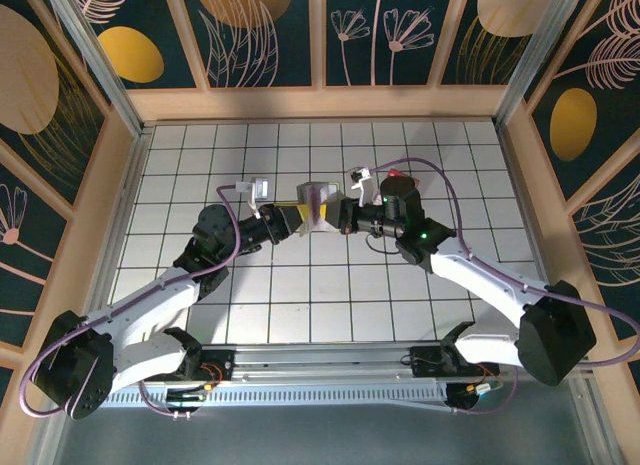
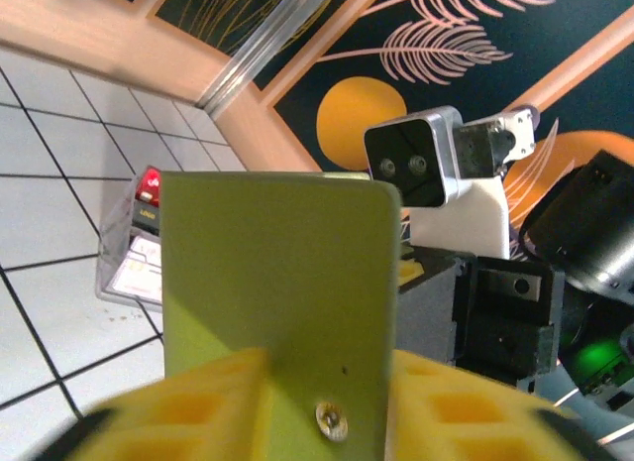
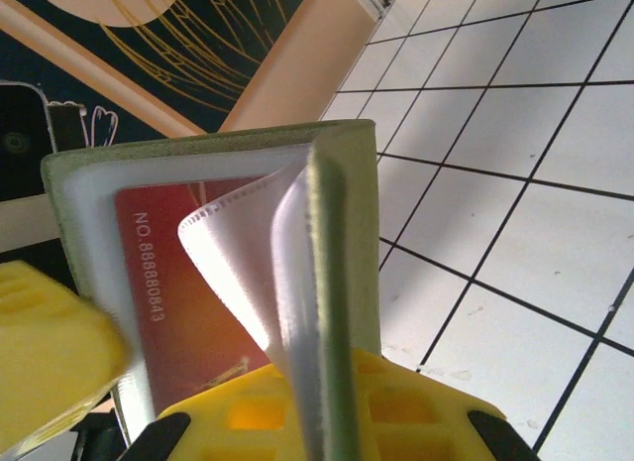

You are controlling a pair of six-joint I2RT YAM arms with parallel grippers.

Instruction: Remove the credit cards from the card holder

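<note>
The holder (image 1: 314,199) hangs in the air above the middle of the desk (image 1: 300,295), between the two arms, which reach in from either side. It is open like a book, spine down.

The right end effector (image 3: 327,411) is pressed together on the lower edge of one green cover, with a yellow pad on each side of it. From the right wrist the pale inside shows. A red card (image 3: 188,283) with a printed number sits in a pocket. A clear sleeve (image 3: 238,253) curls away from the card, towards the pinched cover. Another yellow pad, blurred, stands at the left beside the far cover.

The left end effector (image 2: 332,392) has the other cover between its yellow fingers (image 2: 178,402). The outer green face and a small metal stud are turned to the left wrist camera. Whether those fingers press the cover or stand just off it, I cannot tell.

A clear box (image 2: 134,245) with a red patch on top lies on the desk beyond the holder, near the right arm and apart from both end effectors.
</note>
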